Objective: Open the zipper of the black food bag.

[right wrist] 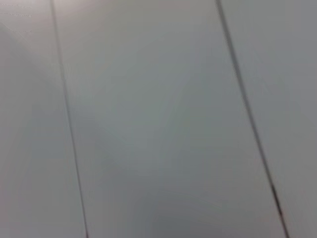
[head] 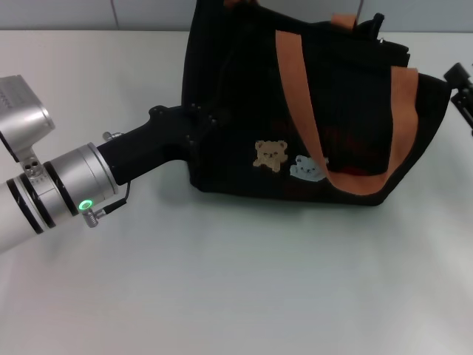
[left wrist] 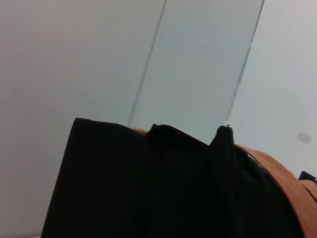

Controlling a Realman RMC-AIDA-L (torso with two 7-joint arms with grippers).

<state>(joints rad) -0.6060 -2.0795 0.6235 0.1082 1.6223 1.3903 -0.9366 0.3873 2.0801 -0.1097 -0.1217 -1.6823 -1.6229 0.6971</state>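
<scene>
The black food bag stands on the white table, with orange handles and two bear patches on its front. My left gripper is pressed against the bag's left end, black against black fabric. In the left wrist view, the bag fills the lower part. The zipper runs along its top edge, with a small silvery bit at a raised point. My right gripper shows only partly at the far right edge, just beside the bag's right end. The right wrist view shows only wall panels.
The white table stretches in front of the bag and to its left. A pale panelled wall rises behind the table. The bag's far orange handle hangs down at the back.
</scene>
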